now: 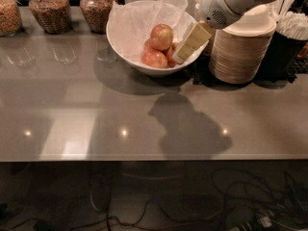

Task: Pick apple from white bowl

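The white bowl (126,47), lined with crinkled white tissue, stands at the back middle of the grey counter. The apple (161,36), the largest one, red-blushed with a pale side, sits on top of the pile. Smaller, darker red apples (155,58) lie below and beside it. My gripper (188,43), cream-coloured, reaches down from the white arm (226,4) at the upper right. Its tip is over the bowl's right inner side, just to the right of the apples and close to them. Nothing shows in its hold.
A stack of tan disposable bowls (243,52) stands right of the white bowl, under the arm. A dark holder with white items (288,32) is at the far right. Three glass jars (48,11) line the back left. The counter's front edge (144,159) runs across below.
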{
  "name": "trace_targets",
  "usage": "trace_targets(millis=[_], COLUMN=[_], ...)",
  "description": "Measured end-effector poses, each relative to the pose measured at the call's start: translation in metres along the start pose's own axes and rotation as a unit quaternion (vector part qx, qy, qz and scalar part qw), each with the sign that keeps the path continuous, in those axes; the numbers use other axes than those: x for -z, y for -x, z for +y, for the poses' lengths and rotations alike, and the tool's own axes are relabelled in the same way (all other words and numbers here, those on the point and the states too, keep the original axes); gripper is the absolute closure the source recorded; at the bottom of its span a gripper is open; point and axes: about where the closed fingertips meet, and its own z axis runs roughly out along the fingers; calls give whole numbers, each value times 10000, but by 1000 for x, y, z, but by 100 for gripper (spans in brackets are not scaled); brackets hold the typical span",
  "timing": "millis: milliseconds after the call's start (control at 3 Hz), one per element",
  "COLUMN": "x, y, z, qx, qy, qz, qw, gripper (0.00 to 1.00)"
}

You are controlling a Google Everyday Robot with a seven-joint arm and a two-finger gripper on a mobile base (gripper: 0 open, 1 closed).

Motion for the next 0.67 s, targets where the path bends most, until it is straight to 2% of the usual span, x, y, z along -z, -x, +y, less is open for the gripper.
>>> trace_targets(millis=[667], x=[-49], y=[8], z=[-16], qx=[-434], qy=[324], qz=[-525], qw=[9971], gripper=[0])
